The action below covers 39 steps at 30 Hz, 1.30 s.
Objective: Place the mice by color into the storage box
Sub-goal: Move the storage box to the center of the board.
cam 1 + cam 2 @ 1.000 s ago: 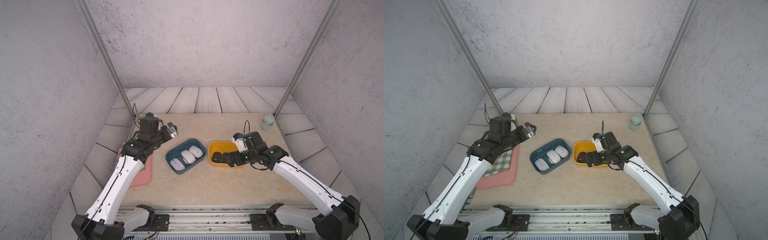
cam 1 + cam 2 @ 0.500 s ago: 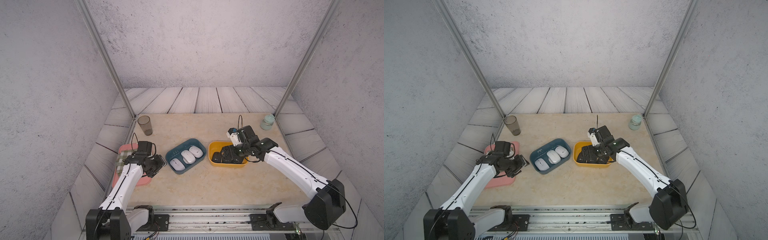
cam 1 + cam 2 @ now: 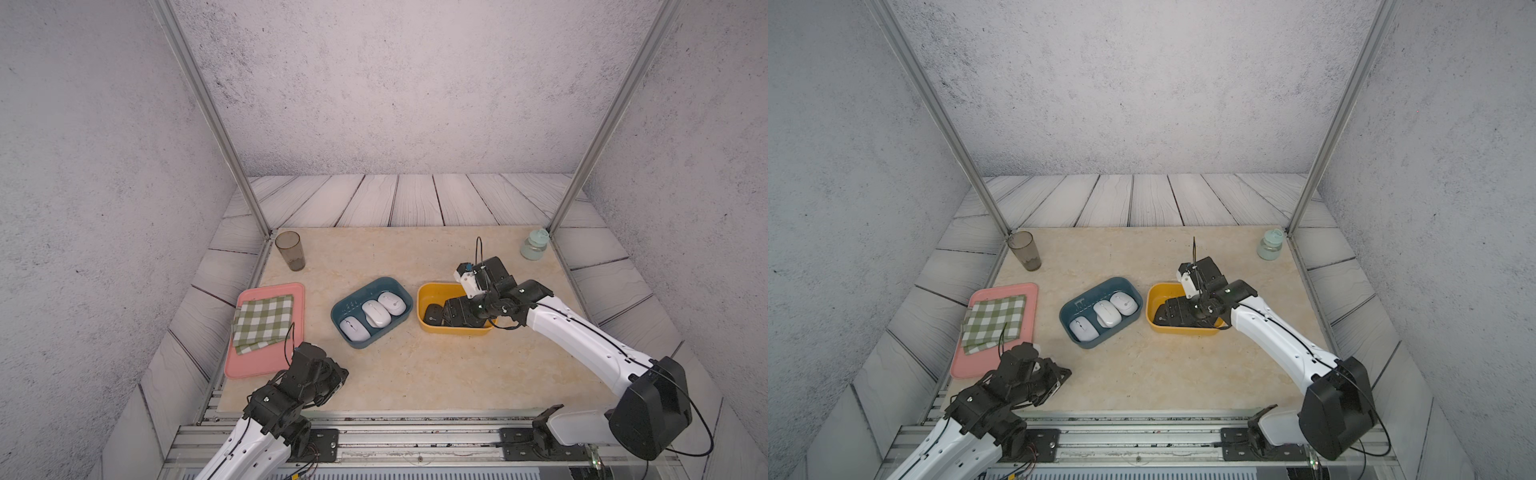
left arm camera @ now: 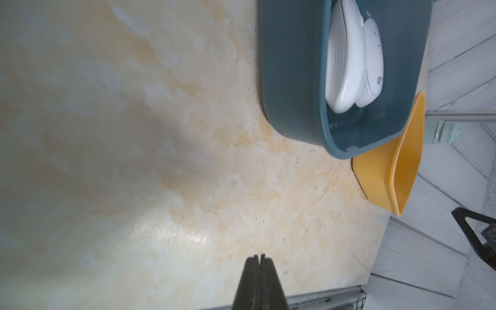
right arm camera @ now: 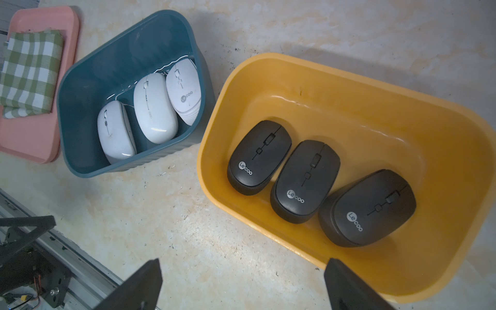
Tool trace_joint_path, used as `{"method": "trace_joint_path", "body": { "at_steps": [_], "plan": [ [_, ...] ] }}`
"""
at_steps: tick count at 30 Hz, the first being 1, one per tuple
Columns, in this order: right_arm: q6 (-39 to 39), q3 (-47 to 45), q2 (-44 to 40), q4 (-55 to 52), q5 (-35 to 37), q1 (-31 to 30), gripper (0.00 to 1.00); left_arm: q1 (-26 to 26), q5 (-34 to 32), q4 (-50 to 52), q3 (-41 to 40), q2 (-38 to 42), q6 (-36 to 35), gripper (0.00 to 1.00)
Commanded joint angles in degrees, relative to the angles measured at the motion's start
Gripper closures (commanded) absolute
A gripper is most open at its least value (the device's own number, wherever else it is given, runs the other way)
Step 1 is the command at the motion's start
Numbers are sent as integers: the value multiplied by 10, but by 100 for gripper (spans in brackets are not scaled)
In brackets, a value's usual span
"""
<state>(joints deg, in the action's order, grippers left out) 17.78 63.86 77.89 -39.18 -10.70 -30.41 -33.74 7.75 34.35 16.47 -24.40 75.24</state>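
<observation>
Blue bin holds three white mice, yellow bin three black mice. Left jaws together; right jaws apart.

The brand "Lecoo" stands in pale letters, its "Le" inside a small round disc, near the rear end of each of the three matte black rounded mice in the yellow plastic tub. The same "Lecoo" appears in grey on one glossy white oval mouse in the blue plastic tub. A faint mark on the middle white mouse is too small to read.
</observation>
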Motion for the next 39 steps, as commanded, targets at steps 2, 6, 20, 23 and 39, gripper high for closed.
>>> {"method": "trace_joint_path", "body": {
  "at_steps": [2, 6, 20, 23, 39],
  "plan": [
    [7, -3, -19, -9, 16, 2, 1, -58, -126, -181, -12, -86, 69, 100],
    [7, -4, -19, -16, 18, 3, 1, -78, -149, -328, 4, -240, 67, 100],
    [-7, -24, -27, -33, 36, 3, 1, -10, -175, -393, 60, -457, 28, 100],
    [-8, -27, -21, -31, 39, 2, 1, 43, -148, -380, 73, -465, -17, 100],
    [-18, -25, -40, -33, 83, 16, 1, 105, -106, -270, 94, -360, -149, 100]
  ]
}}
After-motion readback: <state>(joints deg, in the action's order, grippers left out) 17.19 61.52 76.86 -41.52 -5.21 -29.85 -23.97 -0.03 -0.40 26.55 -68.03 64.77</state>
